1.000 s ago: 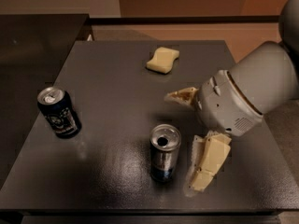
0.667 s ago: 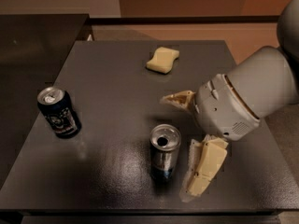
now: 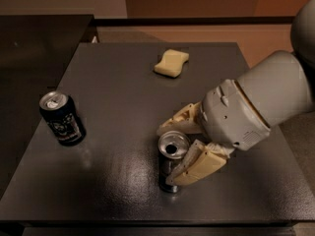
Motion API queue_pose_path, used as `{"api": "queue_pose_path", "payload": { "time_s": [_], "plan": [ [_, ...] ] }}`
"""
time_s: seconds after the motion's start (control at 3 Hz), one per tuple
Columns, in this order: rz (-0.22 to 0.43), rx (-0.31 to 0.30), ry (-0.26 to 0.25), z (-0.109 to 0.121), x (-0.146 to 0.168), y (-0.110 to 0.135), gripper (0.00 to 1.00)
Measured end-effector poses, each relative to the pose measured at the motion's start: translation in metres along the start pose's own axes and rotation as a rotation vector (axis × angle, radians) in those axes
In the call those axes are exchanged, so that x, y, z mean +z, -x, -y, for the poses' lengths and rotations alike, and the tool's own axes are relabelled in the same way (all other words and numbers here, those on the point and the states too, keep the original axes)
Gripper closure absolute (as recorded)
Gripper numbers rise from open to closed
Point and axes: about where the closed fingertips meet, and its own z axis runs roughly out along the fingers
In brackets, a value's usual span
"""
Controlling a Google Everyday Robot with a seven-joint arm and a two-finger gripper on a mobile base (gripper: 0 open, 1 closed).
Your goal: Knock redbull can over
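The redbull can (image 3: 170,157), slim and silver with an opened top, stands upright on the dark table (image 3: 123,82) near its front edge. My gripper (image 3: 170,151) is open and sits at the can from the right. One cream finger (image 3: 179,122) lies behind the can's top. The other finger (image 3: 197,163) lies across the can's front right side and hides part of it. The finger appears to touch the can.
A shorter dark navy can (image 3: 61,118) with white print stands upright at the table's left. A yellow sponge (image 3: 171,63) lies at the back middle. A black counter (image 3: 39,38) adjoins the table on the left.
My gripper has moved left, from beside the can to around its top. The front finger now overlaps the can. The can still stands upright in the same spot.
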Motion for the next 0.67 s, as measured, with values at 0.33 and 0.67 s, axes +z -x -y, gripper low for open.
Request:
{"api": "queue_pose_path", "payload": {
  "time_s": [0.33, 0.67],
  "plan": [
    [0.020, -0.009, 0.011, -0.002, -0.002, 0.005, 0.64],
    [-0.005, 0.002, -0.010, 0.007, -0.016, 0.011, 0.88]
  ]
}}
